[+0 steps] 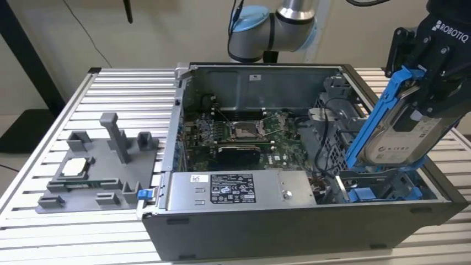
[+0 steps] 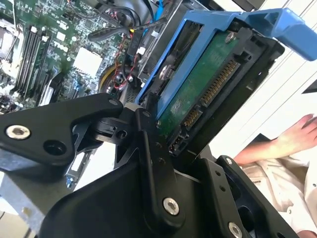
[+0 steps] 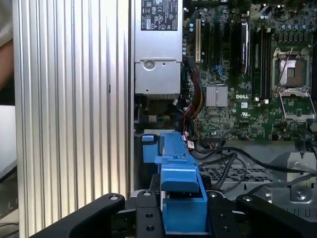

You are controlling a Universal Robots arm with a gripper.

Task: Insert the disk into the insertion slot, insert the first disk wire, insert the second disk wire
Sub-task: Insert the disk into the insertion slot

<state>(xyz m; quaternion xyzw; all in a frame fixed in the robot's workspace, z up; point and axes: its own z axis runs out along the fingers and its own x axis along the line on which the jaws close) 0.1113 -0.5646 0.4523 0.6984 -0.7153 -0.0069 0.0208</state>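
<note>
While the open computer case [image 1: 257, 83] sits on the ribbed metal counter [image 1: 118, 94], the gripper [image 1: 427, 99] hangs over the case's near corner at the exterior view's right, clamped on the disk [image 1: 397, 144]. The disk stands steeply on edge and leans, with its white label turned to the near side and its blue carrier framing it. Its lower end is at the insertion slot [image 1: 383, 192], whose blue rails show low in that corner; whether it touches them I cannot tell. In the second wrist view the disk's green circuit board and connector edge show beside the black fingers [image 2: 151, 163], and a person's hand [image 2: 297, 135] rests beyond. The grey power-supply box [image 1: 235, 189] lies along the near wall, to the exterior view's left of the slot, with the motherboard [image 1: 243, 130] farther back. A grey fixture [image 1: 96, 165] sits on the counter left of the case.
</note>
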